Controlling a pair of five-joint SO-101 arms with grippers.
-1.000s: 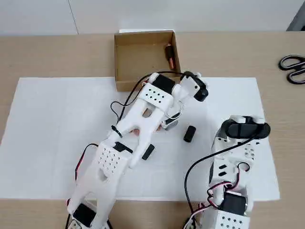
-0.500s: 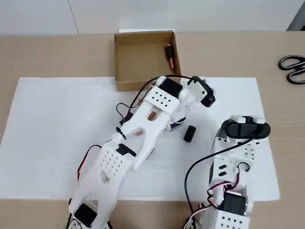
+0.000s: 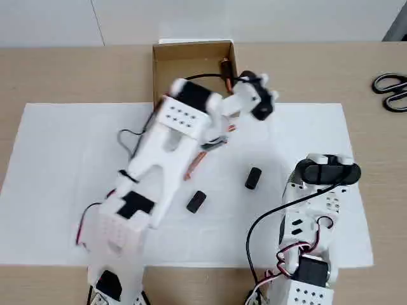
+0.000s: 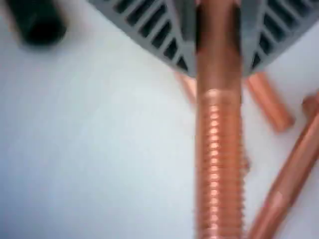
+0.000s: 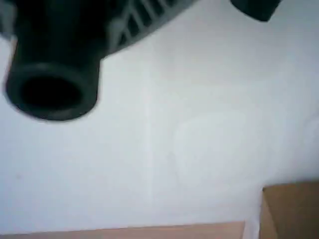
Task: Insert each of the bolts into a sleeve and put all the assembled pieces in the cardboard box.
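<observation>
The left end effector [image 4: 219,30] is pinching a copper bolt [image 4: 219,149]. Its grey ribbed fingers [image 4: 149,35] press on the smooth upper shank from both sides, and the threaded length sticks out past them, clear of the sheet below. In the high view this end effector [image 3: 219,136] hangs over the white paper sheet [image 3: 63,178], close to the front right corner of the cardboard box [image 3: 191,76].

Beyond the held bolt, the left wrist view shows three loose bolts [image 4: 284,184] lying on the paper just beside it. A black spare sleeve [image 4: 35,22] lies well apart on the other side.

The right end effector [image 3: 324,170] is closed on a black sleeve [image 5: 50,74]. The sleeve's open bore faces the camera, and the sleeve is held above the paper. This arm sits near the right edge of the sheet, well apart from the left end effector and from the box.

Between the two arms, one free sleeve [image 3: 253,178] lies on the paper, and a second sleeve [image 3: 196,201] lies nearer the left arm. A copper rod [image 3: 194,166] shows beside that arm's forearm; I cannot tell whether it is the held bolt or a loose one.

Inside the box, one assembled piece [image 3: 226,73] rests against the right wall. A pair of scissors [image 3: 391,89] lies on the wooden worktop [image 3: 76,70] at the far right.
</observation>
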